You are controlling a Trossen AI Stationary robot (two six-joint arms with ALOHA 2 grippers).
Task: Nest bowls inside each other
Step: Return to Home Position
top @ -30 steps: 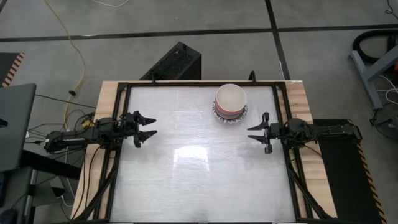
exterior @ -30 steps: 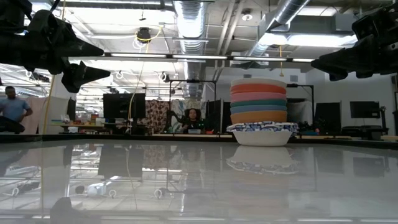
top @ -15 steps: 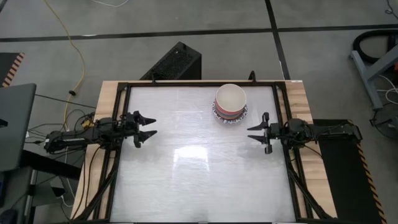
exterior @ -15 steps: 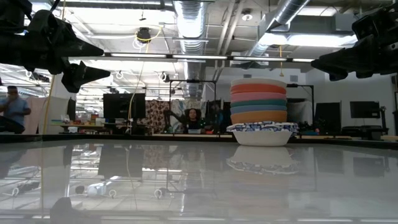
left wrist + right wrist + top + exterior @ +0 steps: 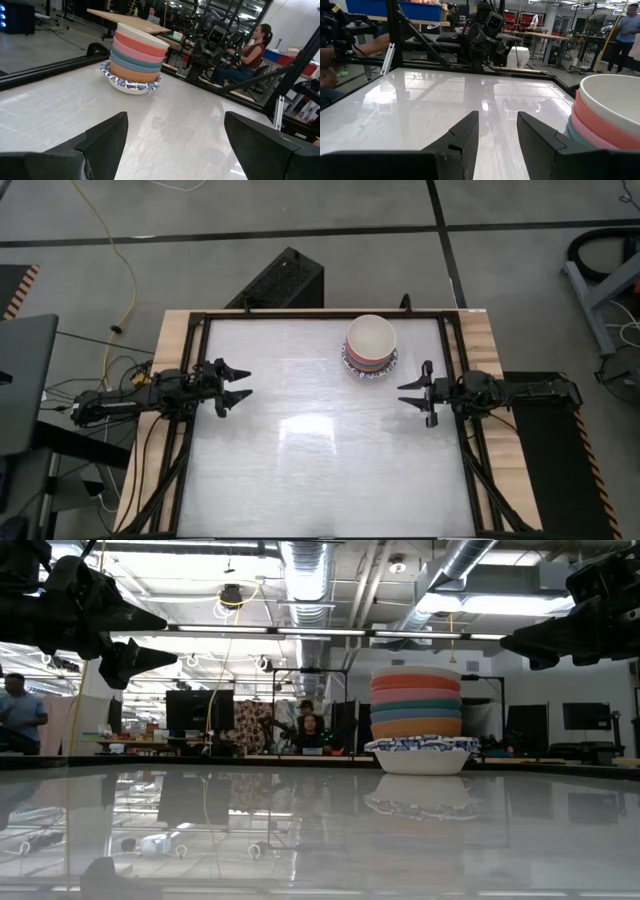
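High view: the bowls (image 5: 371,346) sit nested in one stack on the table (image 5: 300,480). The left gripper (image 5: 243,382) hangs well to the left of the stack, fingers apart and empty. The right gripper (image 5: 405,395) hangs near the stack on its right, fingers apart and empty.

Low view: the stack stands upright, with the patterned bowl (image 5: 420,754) at the bottom and the cream bowl (image 5: 416,672) on top. Both grippers hang above table level, clear of the stack.

Left wrist view: the stack lies ahead of the spread fingers (image 5: 107,137).

Right wrist view: the stack's rim shows just beside the gripper.

Stack of nested bowls (image 5: 371,345) on the table (image 5: 300,470), near its far edge, right of centre.
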